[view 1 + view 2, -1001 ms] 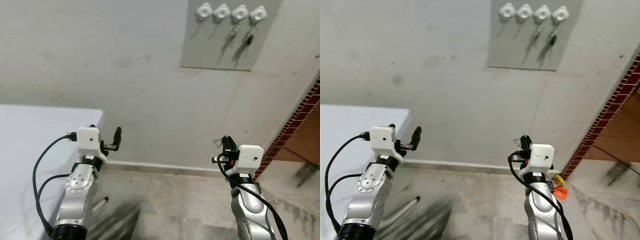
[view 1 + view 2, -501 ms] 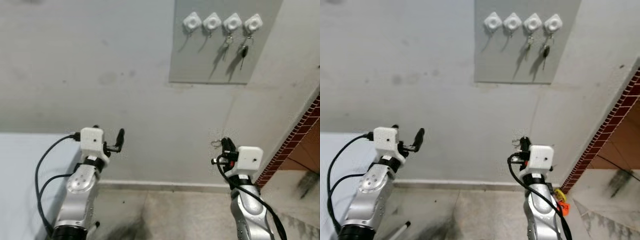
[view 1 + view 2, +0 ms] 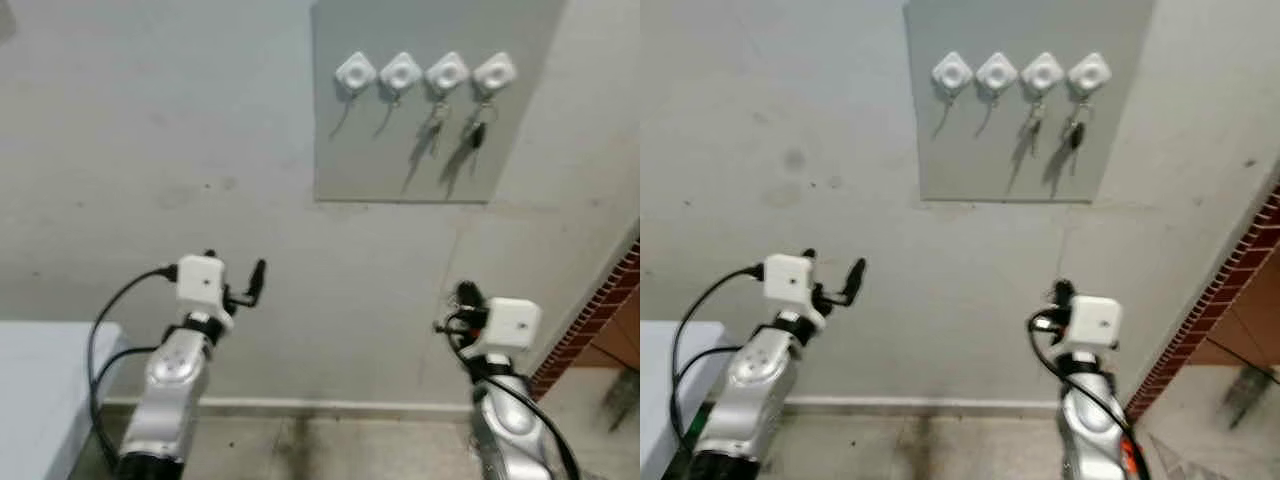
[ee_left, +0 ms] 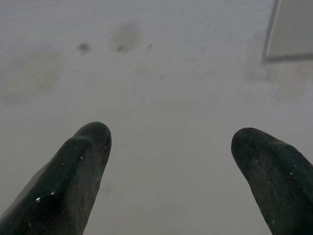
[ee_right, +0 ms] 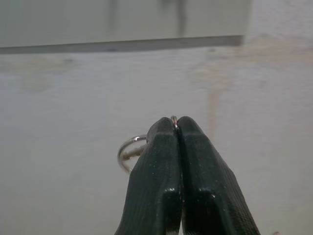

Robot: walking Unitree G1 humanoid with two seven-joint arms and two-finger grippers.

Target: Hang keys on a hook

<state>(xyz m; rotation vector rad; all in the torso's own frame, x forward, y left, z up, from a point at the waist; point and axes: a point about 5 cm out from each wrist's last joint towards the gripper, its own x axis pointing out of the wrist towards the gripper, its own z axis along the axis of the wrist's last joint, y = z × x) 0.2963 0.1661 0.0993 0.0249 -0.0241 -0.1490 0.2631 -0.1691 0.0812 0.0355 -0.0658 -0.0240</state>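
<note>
In the left eye view, your right end effector [image 3: 462, 296] is raised in front of the wall [image 3: 150, 130], well below the grey panel [image 3: 430, 150] that carries four white hooks [image 3: 356, 73] in a row. The two right-hand hooks already hold keys [image 3: 473, 133]; the two left-hand ones look free. Your left end effector [image 3: 255, 281] is up too, near the tabletop's [image 3: 40, 390] far corner.

The right eye view shows the same layout, with the panel [image 3: 970, 160] above and between both arms.

In the left wrist view, the left fingers [image 4: 80, 171] are spread wide with nothing between them, facing bare wall.

In the right wrist view, the right end effector [image 5: 177, 122] is pinched fully closed on a key ring [image 5: 128, 152], whose loop sticks out to one side of the fingers; the panel's lower edge is beyond it.

To do this step well, raise the right arm toward a free hook, keep the loop's open face turned to the hook tip, and hold the pinch until the ring is over it.
</note>
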